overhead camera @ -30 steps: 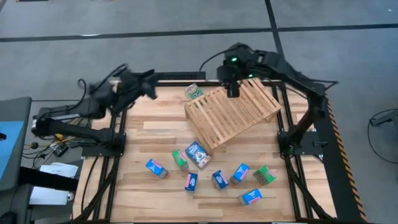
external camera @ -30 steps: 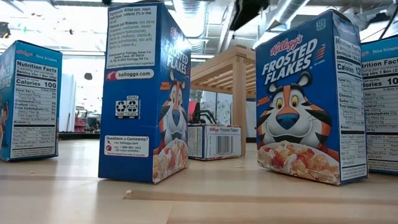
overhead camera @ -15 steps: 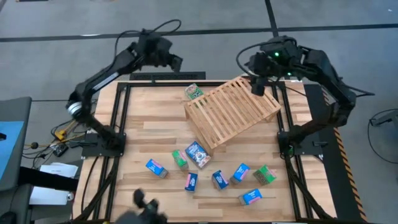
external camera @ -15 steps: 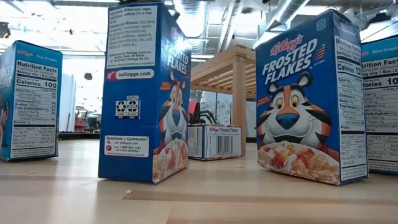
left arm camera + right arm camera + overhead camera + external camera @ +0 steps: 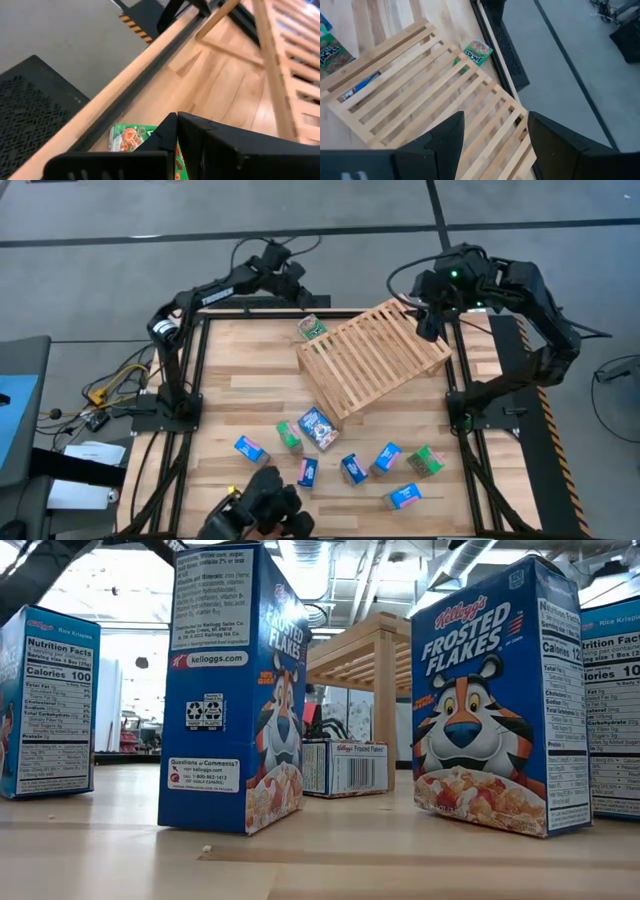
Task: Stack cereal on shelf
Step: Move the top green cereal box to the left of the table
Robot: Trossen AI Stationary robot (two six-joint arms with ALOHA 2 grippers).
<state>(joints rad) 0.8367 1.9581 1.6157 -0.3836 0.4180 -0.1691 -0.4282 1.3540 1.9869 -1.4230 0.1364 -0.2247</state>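
Note:
The shelf (image 5: 372, 360), a light-wood slatted rack, stands level on its legs at the table's far middle. A green cereal box (image 5: 312, 328) lies flat by its far left corner. Several blue and green cereal boxes (image 5: 318, 427) are scattered near the front; in the low view, blue ones (image 5: 495, 700) stand upright. My left gripper (image 5: 302, 297) hangs shut just beyond the green box (image 5: 127, 138), above the far edge. Whether it touches the box, I cannot tell. My right gripper (image 5: 430, 328) is open above the shelf's far right corner (image 5: 485, 95).
A black frame rail (image 5: 250, 305) runs along the table's far edge under my left arm. One blue box (image 5: 362, 85) lies in front of the shelf's near corner. A dark shape (image 5: 262, 510) shows at the near edge. Bare planks (image 5: 240, 380) lie left of the shelf.
My left gripper has swung from beyond the far left corner toward the right along the far edge and come down toward the green box. My right gripper has moved from over the shelf's far edge toward its far right corner. No box has moved.

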